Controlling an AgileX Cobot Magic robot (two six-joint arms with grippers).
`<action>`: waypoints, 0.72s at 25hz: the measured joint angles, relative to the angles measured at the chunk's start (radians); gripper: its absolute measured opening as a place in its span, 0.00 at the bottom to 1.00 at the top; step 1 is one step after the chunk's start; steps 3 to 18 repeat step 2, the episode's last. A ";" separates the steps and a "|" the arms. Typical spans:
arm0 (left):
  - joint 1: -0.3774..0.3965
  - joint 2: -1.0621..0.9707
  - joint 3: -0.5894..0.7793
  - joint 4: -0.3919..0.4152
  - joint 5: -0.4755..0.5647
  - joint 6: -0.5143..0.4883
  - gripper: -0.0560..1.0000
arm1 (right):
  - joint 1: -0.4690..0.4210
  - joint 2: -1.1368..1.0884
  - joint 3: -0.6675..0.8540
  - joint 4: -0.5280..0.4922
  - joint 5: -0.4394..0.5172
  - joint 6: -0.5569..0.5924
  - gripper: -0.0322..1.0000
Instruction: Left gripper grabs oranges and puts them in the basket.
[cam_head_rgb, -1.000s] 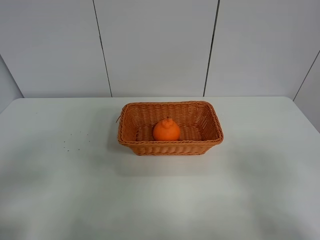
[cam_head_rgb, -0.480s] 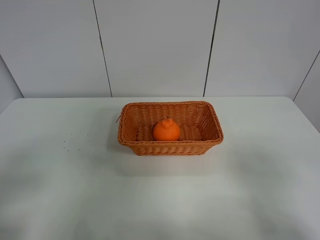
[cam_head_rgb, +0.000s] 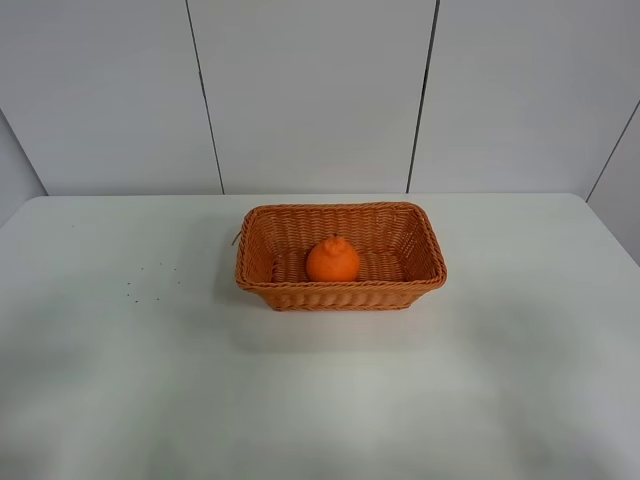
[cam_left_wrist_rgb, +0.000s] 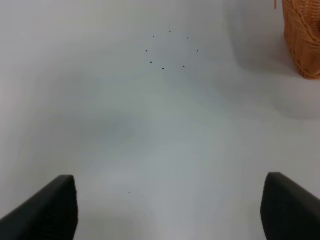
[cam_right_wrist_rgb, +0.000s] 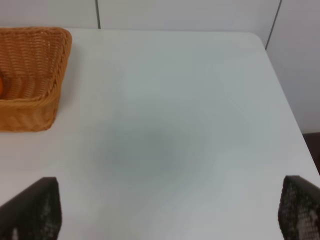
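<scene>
The orange sits upright inside the wicker basket at the middle of the white table, its bump on top. Neither arm shows in the exterior high view. In the left wrist view the left gripper is open and empty over bare table, with its black fingertips far apart and a corner of the basket off to one side. In the right wrist view the right gripper is open and empty, with the basket beside it. A sliver of the orange shows at that view's edge.
A few small dark specks mark the table left of the basket, also visible in the left wrist view. The table's far edge meets a grey panelled wall behind.
</scene>
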 joint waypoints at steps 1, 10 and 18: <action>0.000 0.000 0.000 0.000 0.000 0.000 0.86 | 0.000 0.000 0.000 0.000 0.000 0.000 0.70; 0.000 0.000 0.000 0.000 0.000 0.000 0.86 | 0.000 0.000 0.000 0.000 0.000 0.000 0.70; 0.000 0.000 0.000 0.000 0.000 0.000 0.86 | 0.000 0.000 0.000 0.000 0.000 0.000 0.70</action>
